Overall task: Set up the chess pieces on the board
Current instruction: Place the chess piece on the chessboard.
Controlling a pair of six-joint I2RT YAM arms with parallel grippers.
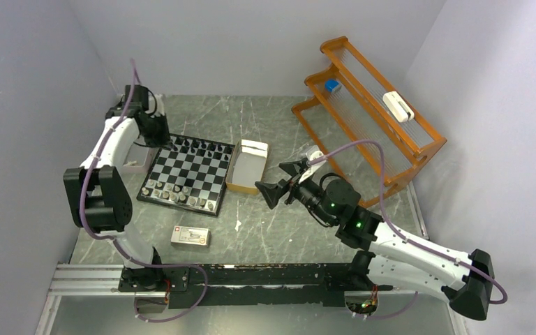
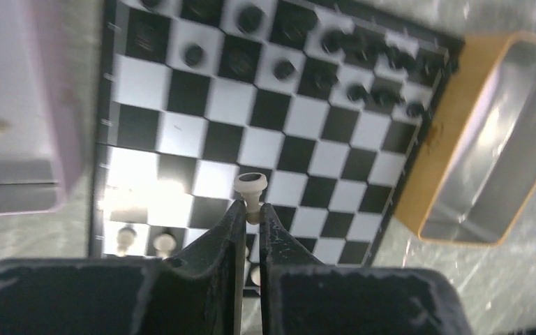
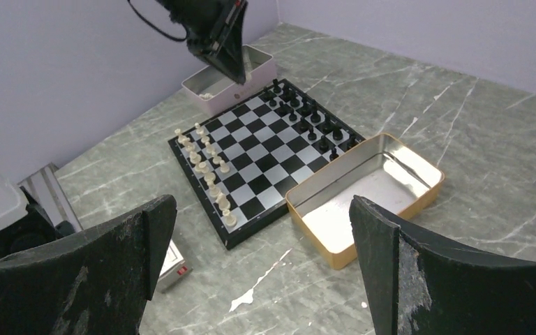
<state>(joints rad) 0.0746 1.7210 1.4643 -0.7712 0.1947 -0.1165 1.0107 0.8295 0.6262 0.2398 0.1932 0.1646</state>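
Pale chess piece [image 2: 250, 185], clenched by its stem in my left fingers [image 2: 232, 227], hangs above the board [image 2: 300, 118]; I'd lower it upright onto a free square by the pale rows [image 2: 162, 242], then release. Right fingers [image 3: 146, 237] gape, grasping nothing. Count: one board, one held piece, two far rows of black pieces [image 2: 284, 69], too small to total.

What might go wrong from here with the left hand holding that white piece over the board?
The left hand pinches the white piece only at its very tips, high on the stem, so it may slip or twist out. The other white pieces stand close together on the board, so setting it down could topple neighbours.
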